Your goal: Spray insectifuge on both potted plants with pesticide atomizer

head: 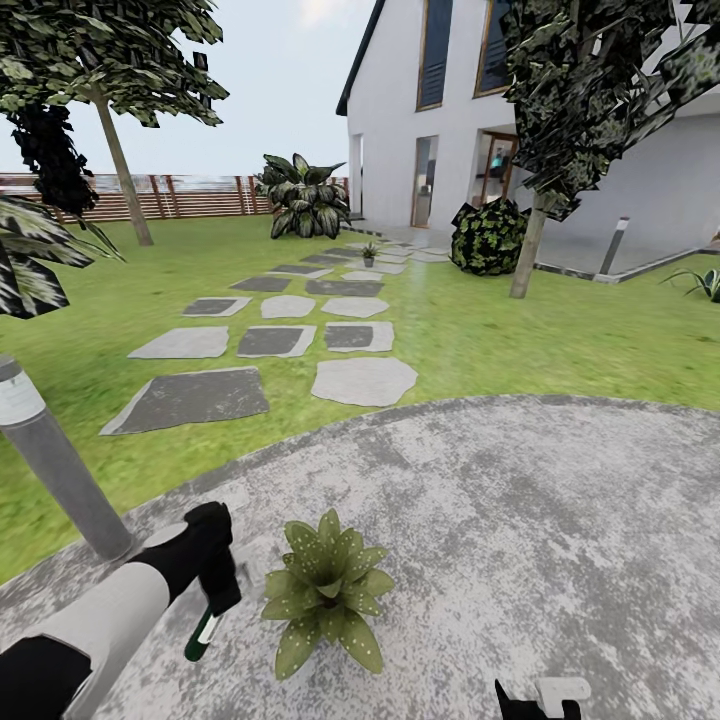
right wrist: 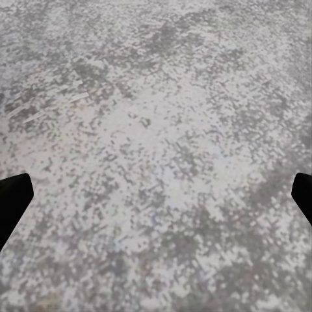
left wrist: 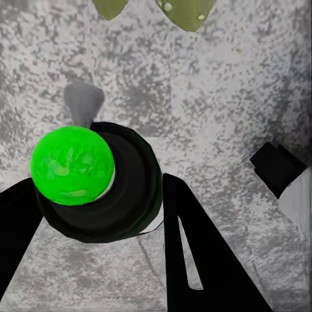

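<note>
1. Patio (head: 560, 520) of round grey paving lies under my head camera, with green lawn (head: 520, 340) beyond it and a path of grey and white stepping stones (head: 270, 340) running towards the white house (head: 420, 120).
2. My left gripper (head: 215, 585) hangs over the patio's near left edge, closed on the pesticide atomizer (head: 205, 632). In the head view the slim dark bottle sticks out below the black fingers, tilted, its pale label showing.
3. In the left wrist view I look down the length of the bottle (left wrist: 97, 182): a bright green round end faces the camera, the dark body sits between the two black fingers (left wrist: 201, 253), and a grey nozzle sticks out past it towards the plant.
4. One potted plant (head: 325, 590) sits on the patio just beside the bottle, on its right in the head view, apart from it. Its pointed, pale-spotted leaves spread in a low rosette, and their tips (left wrist: 185, 12) show in the left wrist view.
5. The second potted plant (head: 369, 254) stands well away, small, on the far stepping stones near the house.
6. My right gripper (head: 540, 700) shows at the near edge of the head view. In the right wrist view its dark fingertips (right wrist: 13, 201) stand wide apart over bare paving (right wrist: 156, 149), holding nothing.
7. A grey bollard lamp (head: 55, 460) rises at the patio's left edge, close to my left arm.
</note>
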Controlling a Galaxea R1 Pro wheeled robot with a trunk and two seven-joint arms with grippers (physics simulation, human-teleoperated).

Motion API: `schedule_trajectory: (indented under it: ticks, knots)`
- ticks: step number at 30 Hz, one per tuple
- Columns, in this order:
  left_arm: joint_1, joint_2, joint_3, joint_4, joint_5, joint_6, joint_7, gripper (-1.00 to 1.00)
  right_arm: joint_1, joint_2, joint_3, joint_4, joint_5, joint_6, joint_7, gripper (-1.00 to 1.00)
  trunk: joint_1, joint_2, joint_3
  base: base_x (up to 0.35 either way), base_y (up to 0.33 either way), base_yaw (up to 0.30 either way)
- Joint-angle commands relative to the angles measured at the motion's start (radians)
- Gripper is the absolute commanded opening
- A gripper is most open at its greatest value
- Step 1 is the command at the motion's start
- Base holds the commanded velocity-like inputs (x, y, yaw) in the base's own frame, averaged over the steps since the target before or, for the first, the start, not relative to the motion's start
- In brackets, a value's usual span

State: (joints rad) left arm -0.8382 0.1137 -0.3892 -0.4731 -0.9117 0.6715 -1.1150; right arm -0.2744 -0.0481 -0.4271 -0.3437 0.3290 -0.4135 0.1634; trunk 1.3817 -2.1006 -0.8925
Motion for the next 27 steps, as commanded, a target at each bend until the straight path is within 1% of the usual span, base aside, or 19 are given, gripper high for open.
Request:
schedule_trajectory:
  ticks: [1, 2, 3, 4, 5, 6, 9, 16, 22, 27]
  knots:
    - [-0.001, -0.001, -0.005, -0.002, -0.021, 0.008, -0.028, -1.0, -0.001, 0.001, -0.009, 0.001, 0.004, -0.004, 0.008, 1.0, 0.0, 0.0, -0.001, 0.0, 0.0, 0.0]
    - [-0.002, -0.003, -0.004, -0.002, -0.036, 0.008, -0.043, -1.0, -0.001, 0.001, -0.009, 0.001, 0.004, -0.004, 0.008, 1.0, 0.0, 0.0, -0.001, 0.0, 0.0, 0.0]
    - [-0.002, -0.004, -0.002, -0.002, -0.068, 0.01, -0.077, -1.0, -0.001, 0.001, -0.009, 0.001, 0.004, -0.004, 0.008, 1.0, 0.0, 0.0, -0.001, 0.0, 0.0, 0.0]
    - [0.001, -0.003, -0.001, -0.002, -0.093, 0.011, -0.1, -1.0, -0.001, 0.001, -0.008, 0.001, 0.004, -0.004, 0.008, 1.0, 0.0, 0.0, -0.001, 0.0, 0.0, 0.0]
    - [0.007, -0.003, -0.002, -0.002, -0.106, 0.01, -0.11, -1.0, -0.001, 0.001, -0.008, 0.001, 0.004, -0.004, 0.008, 1.0, 0.0, 0.0, -0.001, 0.0, 0.0, 0.0]
    - [0.01, -0.003, -0.003, -0.002, -0.11, 0.009, -0.112, -1.0, -0.001, 0.001, -0.007, 0.002, 0.004, -0.004, 0.008, 1.0, 0.0, 0.0, -0.001, 0.0, 0.0, 0.0]
    - [0.014, 0.0, -0.002, -0.001, -0.117, 0.006, -0.116, -1.0, -0.001, 0.001, -0.007, 0.002, 0.004, -0.003, 0.008, 1.0, 0.0, 0.0, -0.001, 0.0, 0.0, 0.0]
    - [0.004, -0.003, 0.001, -0.003, -0.115, 0.014, -0.118, -1.0, 0.0, 0.001, -0.007, 0.001, 0.004, -0.004, 0.008, 1.0, 0.0, 0.0, -0.001, 0.009, 0.008, 0.0]
    - [0.0, -0.003, -0.001, -0.004, -0.116, 0.015, -0.117, -1.0, -0.001, 0.001, -0.007, 0.001, 0.004, -0.004, 0.008, 1.0, 0.0, 0.0, -0.001, 0.23, 0.119, 0.0]
    - [0.01, -0.003, -0.005, -0.004, -0.118, 0.014, -0.116, -1.0, -0.001, 0.001, -0.008, 0.0, 0.004, -0.004, 0.008, 1.0, 0.0, 0.0, -0.001, 0.032, 0.055, -0.038]
